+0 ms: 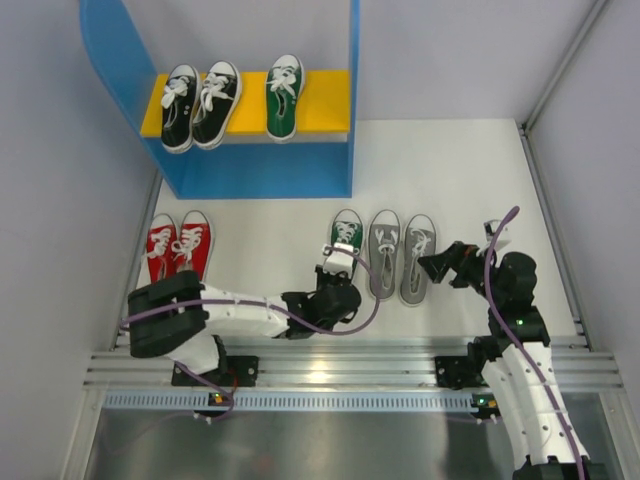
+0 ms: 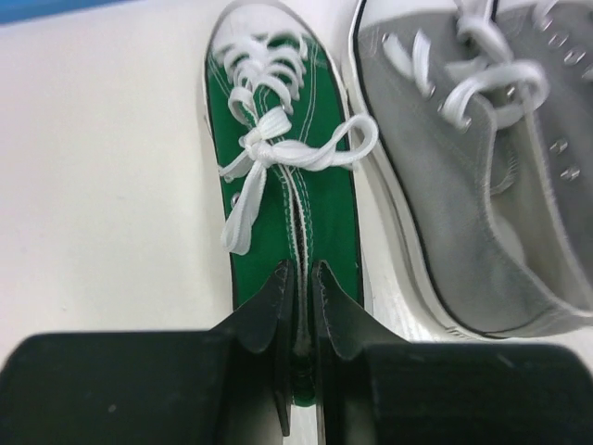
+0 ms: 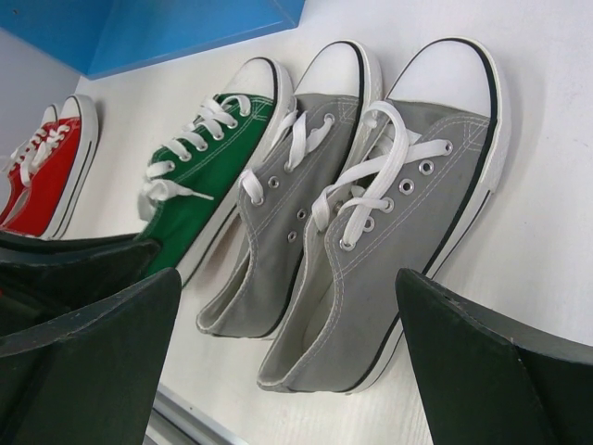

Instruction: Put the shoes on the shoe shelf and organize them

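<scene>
Loose green shoe sits on the table just beside the grey pair; its mate is on the shoe shelf, on the yellow board near the black pair. The left pincer is nearly closed, pinching the shoe's heel rim, while the right pincer gapes wide and empty near the grey pair. Looks like the pickup step: next is lift, then carry to the free spot beside the mate.
</scene>
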### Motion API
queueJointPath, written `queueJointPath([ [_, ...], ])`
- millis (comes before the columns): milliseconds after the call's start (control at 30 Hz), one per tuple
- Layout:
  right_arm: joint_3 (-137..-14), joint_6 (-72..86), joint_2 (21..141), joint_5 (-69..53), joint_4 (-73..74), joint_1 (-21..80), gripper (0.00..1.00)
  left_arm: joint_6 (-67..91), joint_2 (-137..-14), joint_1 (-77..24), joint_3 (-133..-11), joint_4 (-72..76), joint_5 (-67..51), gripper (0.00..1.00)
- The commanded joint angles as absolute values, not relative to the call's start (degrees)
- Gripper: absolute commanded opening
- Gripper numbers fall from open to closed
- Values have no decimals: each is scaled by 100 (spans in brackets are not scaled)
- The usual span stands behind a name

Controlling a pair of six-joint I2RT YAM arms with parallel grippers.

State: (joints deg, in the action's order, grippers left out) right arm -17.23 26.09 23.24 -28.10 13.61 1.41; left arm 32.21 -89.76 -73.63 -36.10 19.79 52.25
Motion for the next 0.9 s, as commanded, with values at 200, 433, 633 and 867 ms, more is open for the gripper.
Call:
queueJointPath([
  [200, -1688, 2575, 2206, -2786, 1310, 202, 99, 2707, -6672, -7418, -4886, -746, 5607, 0],
  [433, -1688, 2584, 2197, -2812, 1301, 202, 99, 2164, -5828, -7471, -5632, -1528, 5687, 0],
  [633, -1696, 2593, 2250, -2848, 1257, 202, 99, 971, -5931, -7524, -6459, -1513, 6055, 0],
  [867, -1723, 2575, 2250, -2865, 1274, 202, 100, -578, -6187, -7489, -7075, -484, 6363, 0],
])
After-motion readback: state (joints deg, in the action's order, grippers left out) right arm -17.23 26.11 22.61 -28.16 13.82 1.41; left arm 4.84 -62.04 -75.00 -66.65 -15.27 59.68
